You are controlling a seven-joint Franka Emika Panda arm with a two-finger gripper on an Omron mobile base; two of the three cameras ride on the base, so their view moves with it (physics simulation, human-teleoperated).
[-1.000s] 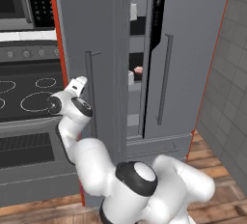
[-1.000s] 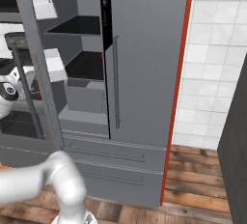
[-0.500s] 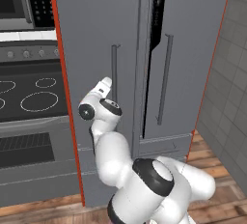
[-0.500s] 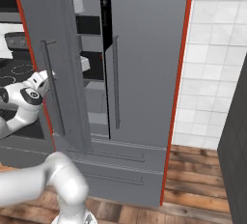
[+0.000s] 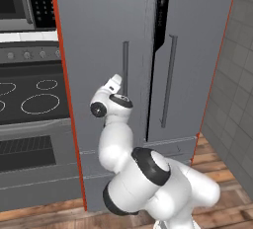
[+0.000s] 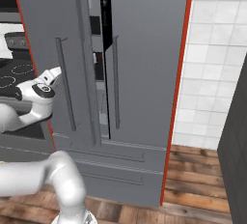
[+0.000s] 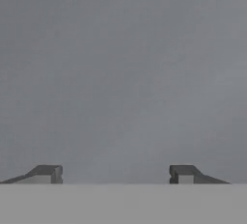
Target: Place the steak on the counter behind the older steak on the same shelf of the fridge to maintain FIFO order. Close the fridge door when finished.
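Swung almost shut since a second ago, the fridge door (image 5: 106, 50) now stands nearly flush with its neighbour, where earlier it hung wide enough to show the black shelves and a pale pink piece of meat inside. Its long axis runs straight up and down, and its grey outer face points toward the robot; the long bar handle (image 5: 125, 69) on it is upright too. Only a narrow dark slit is left between this panel and the right-hand door (image 6: 144, 49), and in the right base view a few dim shapes show through it, too small to name. The gripper (image 7: 116, 175) faces the door's flat grey surface square on, with that plain surface straight ahead of the jaws and spreading out past both of them. Its two fingertips (image 7: 46, 174) stand well apart with nothing between them. From the left base view the hand (image 5: 113, 82) sits just beside the handle, on its left; whether it touches the panel I cannot tell. Left of the fridge (image 6: 140, 97) is a stove (image 5: 29, 99) with ring burners, and to its right a white tiled wall (image 6: 217, 59).
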